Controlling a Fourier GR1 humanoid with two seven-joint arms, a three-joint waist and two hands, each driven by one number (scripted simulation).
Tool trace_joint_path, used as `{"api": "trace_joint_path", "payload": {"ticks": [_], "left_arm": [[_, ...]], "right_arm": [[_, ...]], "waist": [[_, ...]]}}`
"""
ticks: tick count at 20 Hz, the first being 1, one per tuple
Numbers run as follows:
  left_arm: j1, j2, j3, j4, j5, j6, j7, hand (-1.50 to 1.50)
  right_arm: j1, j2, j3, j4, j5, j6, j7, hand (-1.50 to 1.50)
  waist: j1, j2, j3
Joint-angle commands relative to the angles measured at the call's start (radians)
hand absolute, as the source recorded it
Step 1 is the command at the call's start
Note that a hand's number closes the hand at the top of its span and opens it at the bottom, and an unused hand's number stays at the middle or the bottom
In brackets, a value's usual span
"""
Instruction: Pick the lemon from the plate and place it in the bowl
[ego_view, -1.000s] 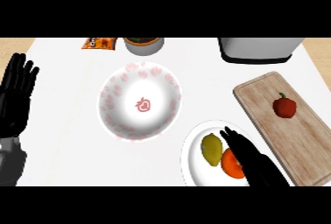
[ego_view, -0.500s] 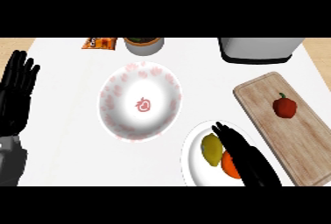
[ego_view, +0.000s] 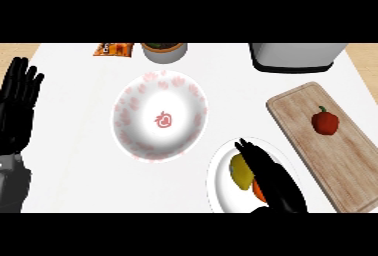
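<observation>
— Where is the yellow lemon (ego_view: 240, 172) right now?

— On the white round plate (ego_view: 220, 192) at the lower right of the white bench (ego_view: 74, 165), lying in the plate's left half with an orange fruit (ego_view: 259, 192) touching it on the right.

— And the right robot hand (ego_view: 269, 175)?

— Above the plate, its black fingers stretched out straight and close together, pointing up and to the left. They lie over the lemon's right edge and cover much of the orange fruit. Nothing is held; the lemon's left side shows clear of the fingers.

— The bowl?

— The white bowl with pink markings (ego_view: 159, 116) sits just up and left of the plate, with nothing in it.

— The other hand?

— The left robot hand (ego_view: 18, 107) rests at the left edge, fingers straight and pointing up, well apart from the plate.

— Anything else?

— A wooden cutting board (ego_view: 332, 155) right of the plate carries a red bell pepper (ego_view: 325, 121).
</observation>
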Motion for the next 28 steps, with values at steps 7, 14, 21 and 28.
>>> {"api": "trace_joint_path", "payload": {"ticks": [7,14,21,28], "left_arm": [[-0.048,0.015,0.064,0.051,0.022,-0.064,0.016,0.00],[0.021,-0.053,0.028,0.020,-0.046,-0.021,-0.049,0.00],[0.019,-0.043,0.051,0.050,-0.038,-0.061,-0.070,0.00],[-0.037,-0.021,0.041,0.028,-0.024,-0.066,0.010,0.00]], "right_arm": [[-0.089,0.089,-0.068,0.165,0.043,0.007,0.008,-1.50],[-0.103,0.073,-0.089,0.233,0.074,-0.066,-0.122,1.50],[-0.082,0.094,-0.083,0.246,0.135,-0.143,-0.175,1.50],[-0.343,-0.320,-0.330,0.506,0.059,0.100,-0.390,1.50]], "waist": [[0.000,0.000,0.000],[-0.001,0.000,0.000],[0.000,0.000,0.000],[0.037,0.014,0.001]]}}
